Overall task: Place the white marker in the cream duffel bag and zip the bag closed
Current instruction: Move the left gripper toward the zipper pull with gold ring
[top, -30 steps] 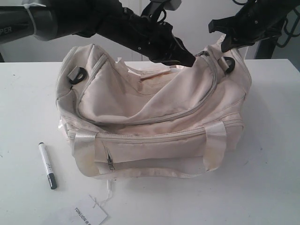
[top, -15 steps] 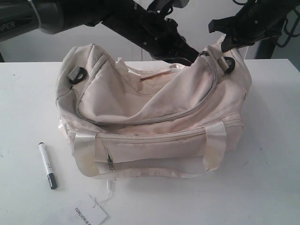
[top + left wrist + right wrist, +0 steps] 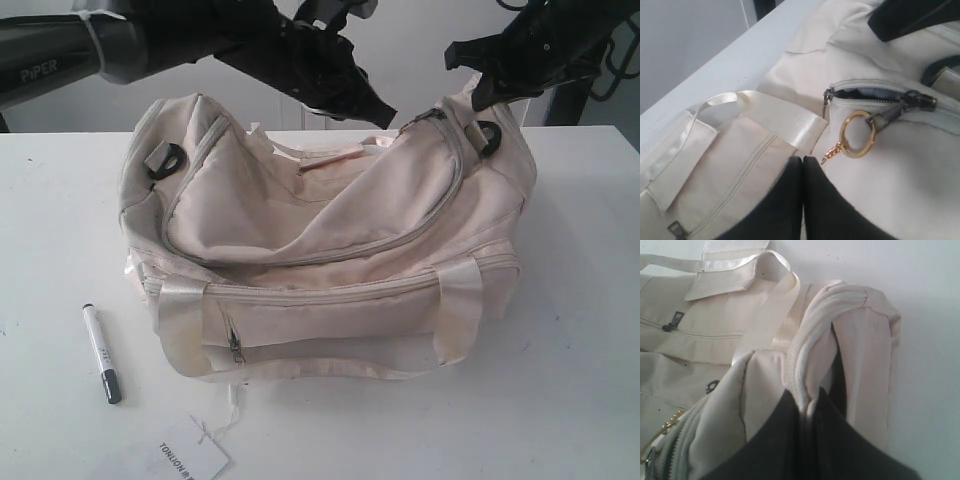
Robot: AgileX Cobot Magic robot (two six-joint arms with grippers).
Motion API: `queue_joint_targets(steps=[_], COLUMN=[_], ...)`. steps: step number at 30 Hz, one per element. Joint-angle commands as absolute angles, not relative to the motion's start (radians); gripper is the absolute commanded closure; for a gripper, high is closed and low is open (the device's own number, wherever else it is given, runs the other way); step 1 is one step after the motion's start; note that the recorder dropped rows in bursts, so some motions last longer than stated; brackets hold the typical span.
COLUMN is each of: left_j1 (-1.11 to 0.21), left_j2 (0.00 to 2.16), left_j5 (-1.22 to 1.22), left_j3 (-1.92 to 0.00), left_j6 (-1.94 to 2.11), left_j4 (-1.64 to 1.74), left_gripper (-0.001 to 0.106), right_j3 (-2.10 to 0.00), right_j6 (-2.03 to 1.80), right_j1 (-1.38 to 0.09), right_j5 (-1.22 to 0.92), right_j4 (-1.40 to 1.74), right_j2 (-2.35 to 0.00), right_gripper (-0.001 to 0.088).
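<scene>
White marker [image 3: 102, 354] lies beside cream duffel bag [image 3: 330, 260] gripped by right pincer [image 3: 809, 401]

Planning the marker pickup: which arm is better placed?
Left. The white marker lies on that side; the left tool is empty, while the right tool clamps the cream duffel bag at its end.

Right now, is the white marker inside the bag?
No, the white marker lies on the table, apart from the cream duffel bag.
</scene>
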State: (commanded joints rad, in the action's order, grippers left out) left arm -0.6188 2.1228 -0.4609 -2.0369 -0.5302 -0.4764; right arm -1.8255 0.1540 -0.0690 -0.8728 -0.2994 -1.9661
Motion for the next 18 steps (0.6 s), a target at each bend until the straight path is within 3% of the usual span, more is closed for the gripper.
queue_joint_targets(steps=[2,6,18], left_j1=[-0.619,-0.619,-0.619], left_j2=[2.123,2.123,2.137], left_j5=[-0.476,-0.495,-0.498], left_j3=[-2.037,-2.037,-2.037], left_j6=[-0.592,-0.69,-0.929], left_j4=[-0.503,-0.583,-0.672], left_gripper=[0.075,0.062,0.061], right_j3=[-1.825,-1.825,-1.825], right_j6=[0.154,0.154,0.154], right_j1=[-0.069,-0.069,-0.069], right_j5=[-0.873,-0.873,-0.873], right_j4=[-0.299,-0.299,-0.299], right_j2=[-1.966,-1.966,-1.966], right_gripper=[0.0868,0.0868,0.0868])
